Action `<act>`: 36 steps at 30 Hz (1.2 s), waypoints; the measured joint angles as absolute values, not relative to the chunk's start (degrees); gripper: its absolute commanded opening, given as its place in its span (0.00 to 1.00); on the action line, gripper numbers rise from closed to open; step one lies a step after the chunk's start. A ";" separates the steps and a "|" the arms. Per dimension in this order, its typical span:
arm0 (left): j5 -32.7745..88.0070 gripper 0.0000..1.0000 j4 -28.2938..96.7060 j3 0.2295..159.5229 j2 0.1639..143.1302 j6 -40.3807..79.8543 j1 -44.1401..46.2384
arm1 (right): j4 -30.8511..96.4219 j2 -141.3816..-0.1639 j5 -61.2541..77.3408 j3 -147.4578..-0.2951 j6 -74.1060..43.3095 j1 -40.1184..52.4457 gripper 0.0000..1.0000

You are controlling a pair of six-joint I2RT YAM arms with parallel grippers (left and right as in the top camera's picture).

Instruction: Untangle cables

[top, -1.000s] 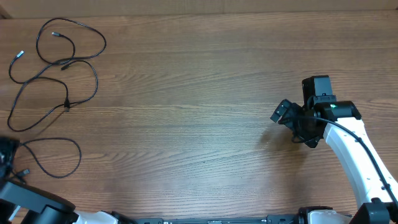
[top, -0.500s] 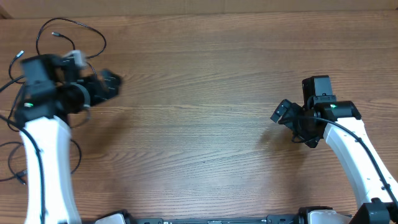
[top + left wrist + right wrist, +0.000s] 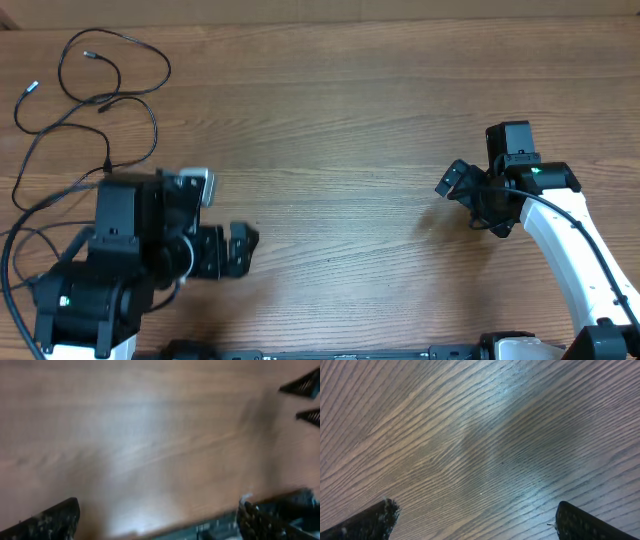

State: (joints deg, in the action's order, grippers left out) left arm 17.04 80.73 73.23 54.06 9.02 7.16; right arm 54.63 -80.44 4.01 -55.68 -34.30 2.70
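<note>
Expect the thin cables, looped loosely at ten o'clock on the table, to handle light and limp; pinch a strand near a plug, with left gripper and right gripper both gaping wide, empty.

You have the thin black cord cables at the far-left corner of the brown wooden surface, left fingers before them, right fingers well apart at the right.
</note>
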 measured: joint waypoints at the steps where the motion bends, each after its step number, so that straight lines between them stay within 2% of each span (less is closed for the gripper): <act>1: 16.88 1.00 81.67 73.23 53.98 9.04 7.16 | 54.59 -80.44 4.01 -55.68 -34.30 2.70 1.00; 15: 16.40 1.00 85.56 73.23 55.46 9.02 7.16 | 54.61 -80.44 3.99 -55.68 -34.28 2.70 1.00; 20: 16.21 1.00 82.46 72.42 55.13 9.04 7.16 | 54.63 -80.44 4.03 -55.68 -34.28 2.70 1.00; 26: 16.47 1.00 69.78 61.82 48.77 6.57 7.16 | 54.65 -80.44 4.01 -55.68 -34.30 2.70 1.00; 32: 17.98 1.00 43.77 42.65 34.92 1.43 7.22 | 54.61 -80.44 4.03 -55.68 -34.30 2.70 1.00; 36: 18.22 1.00 37.41 34.13 25.63 0.54 7.42 | 54.61 -80.44 3.99 -55.68 -34.30 2.70 1.00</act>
State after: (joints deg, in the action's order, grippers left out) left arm 18.22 37.41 34.13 25.63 0.54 7.42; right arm 54.61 -80.44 3.99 -55.68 -34.30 2.70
